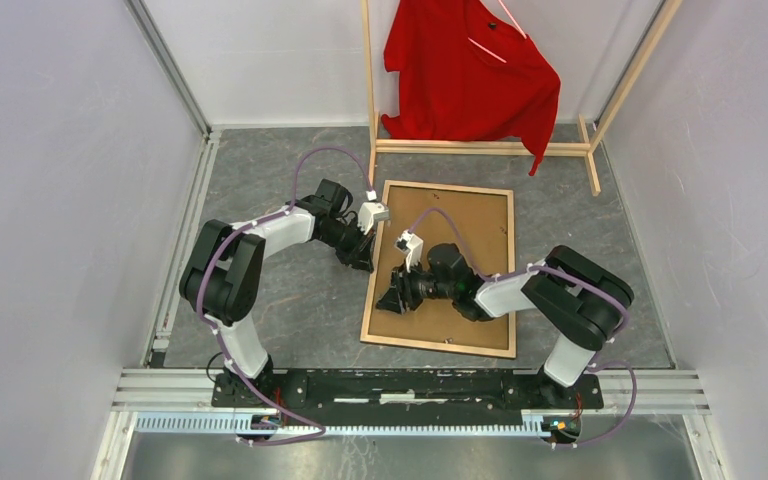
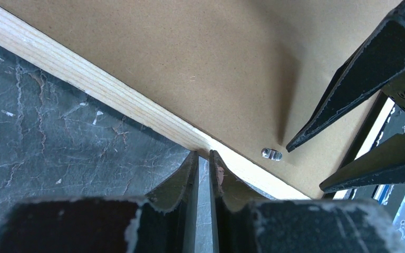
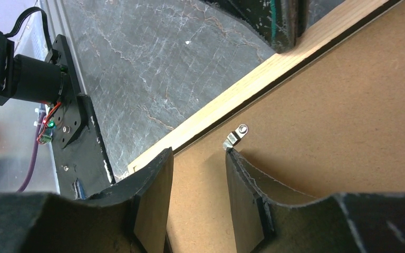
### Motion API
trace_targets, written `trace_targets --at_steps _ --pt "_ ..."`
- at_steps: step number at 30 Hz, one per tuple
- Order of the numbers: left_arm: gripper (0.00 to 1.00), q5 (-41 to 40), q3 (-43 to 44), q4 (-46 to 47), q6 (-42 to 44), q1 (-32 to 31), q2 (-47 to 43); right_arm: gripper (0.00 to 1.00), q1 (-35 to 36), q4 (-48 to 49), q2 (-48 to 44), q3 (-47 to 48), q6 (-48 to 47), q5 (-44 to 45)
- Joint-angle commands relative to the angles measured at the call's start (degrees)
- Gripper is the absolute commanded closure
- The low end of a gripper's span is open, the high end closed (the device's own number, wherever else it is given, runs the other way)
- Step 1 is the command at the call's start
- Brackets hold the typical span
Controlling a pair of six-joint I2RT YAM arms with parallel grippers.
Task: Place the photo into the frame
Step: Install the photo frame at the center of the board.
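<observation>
Tabletop of grey marbled material is seen to carry all items. At its far edge a wooden clothes rack is stood, and a red shirt is hung on it.

Near the centre, the frame is laid flat with its light-wood back upward, just in front of the rack. A brown backing board is seated inside the rails and fills the opening.

The left gripper is positioned at the outer edge of the frame's left rail. In the left wrist view its jaws are drawn almost together, with only a narrow slit between them and nothing seen in it. Contact with the rail cannot be confirmed.

The right gripper is held over the backing board, close to the same rail. Its jaws are partly spread and nothing is pinched between them.

A small metal clip is fixed on the board just beside the rail. One right fingertip is placed just beside this clip; whether it is touched cannot be determined.
</observation>
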Motion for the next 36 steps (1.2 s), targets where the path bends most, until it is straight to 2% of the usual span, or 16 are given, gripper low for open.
trace_targets --at_steps 1,13,36 --pt "0.81 0.4 0.4 0.8 -0.8 -0.4 -0.1 0.53 -0.5 2.0 1.2 2.1 -0.5 0.5" --pt "0.81 0.2 0.8 0.8 -0.6 -0.3 -0.1 0.54 0.2 4.7 3.3 1.3 1.8 -2.0" --pt "0.82 0.1 0.2 0.7 -0.2 -0.4 -0.4 0.55 0.5 5.3 6.6 4.4 1.7 -0.1"
